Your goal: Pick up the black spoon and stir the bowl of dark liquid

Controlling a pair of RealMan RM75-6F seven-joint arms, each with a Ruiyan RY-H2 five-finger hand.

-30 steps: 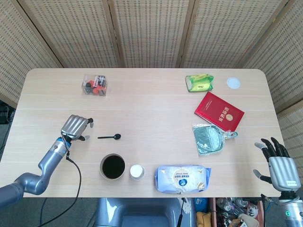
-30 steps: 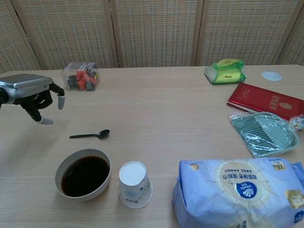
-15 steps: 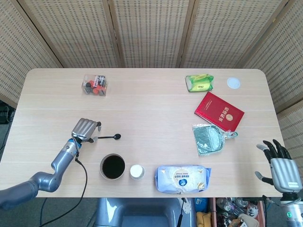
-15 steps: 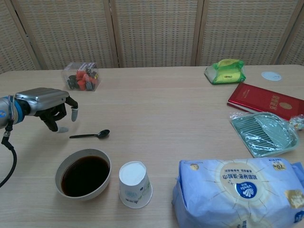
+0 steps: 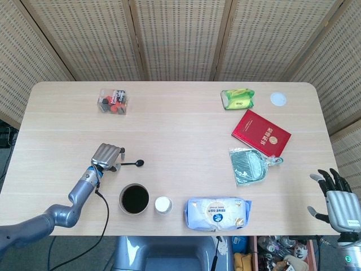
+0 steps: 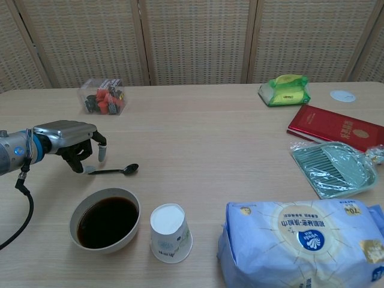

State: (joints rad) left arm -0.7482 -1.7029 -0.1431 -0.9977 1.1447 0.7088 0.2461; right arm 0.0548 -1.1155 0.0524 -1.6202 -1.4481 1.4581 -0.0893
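Left hand [image 6: 71, 138] sat low over the handle end of the black spoon [image 6: 117, 171], fingers curled down around the tip; whether it actually gripped the handle could not be told. Spoon lay flat on the table [image 5: 180, 113], bowl end pointing right. Bowl of dark liquid [image 6: 105, 219] stood just near of the spoon, white cup [image 6: 170, 232] beside it on the right. Right hand [image 5: 337, 199] hung off the table's near right corner, fingers spread, holding nothing

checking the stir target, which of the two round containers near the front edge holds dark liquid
The wider grey bowl, left of the white paper cup; the cup's top shows only white.
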